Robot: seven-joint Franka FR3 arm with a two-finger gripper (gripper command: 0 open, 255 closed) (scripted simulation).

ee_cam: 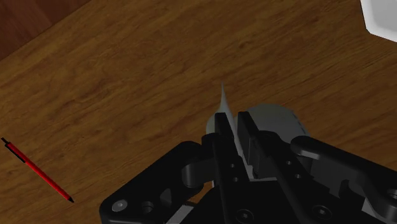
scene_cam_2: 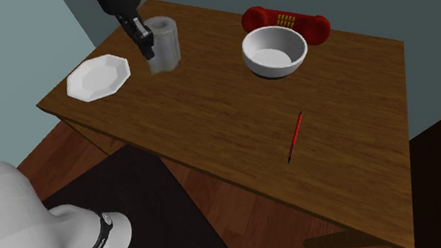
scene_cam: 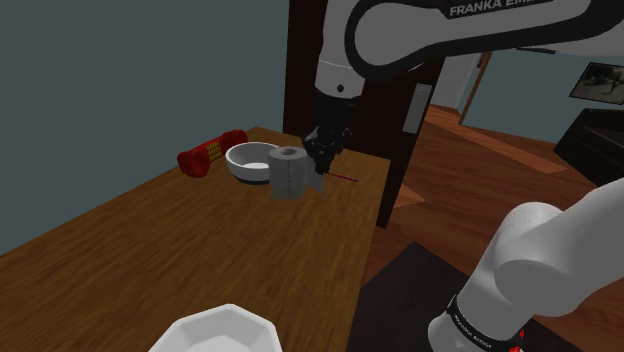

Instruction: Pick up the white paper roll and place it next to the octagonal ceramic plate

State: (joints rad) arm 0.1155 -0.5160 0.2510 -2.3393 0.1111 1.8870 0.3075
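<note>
Over bench (scene_cam_2: pixel 210 120), second exterior view: paper roll (scene_cam_2: pixel 166 43), pale grey, upright, hollow-cored, touching gripper (scene_cam_2: pixel 149 50) at roll's 10 o'clock. Gripper drawn nearly together, clamped on roll's thin wall. White octagonal plate (scene_cam_2: pixel 98 77) at roll's 8 o'clock.

The pale grey paper roll (scene_cam_2: pixel 164 43) hangs upright, pinched by its wall in the gripper (scene_cam_2: pixel 147 48), while the white octagonal plate (scene_cam_2: pixel 98 77) lies flat by the table's (scene_cam_2: pixel 227 118) corner.
</note>
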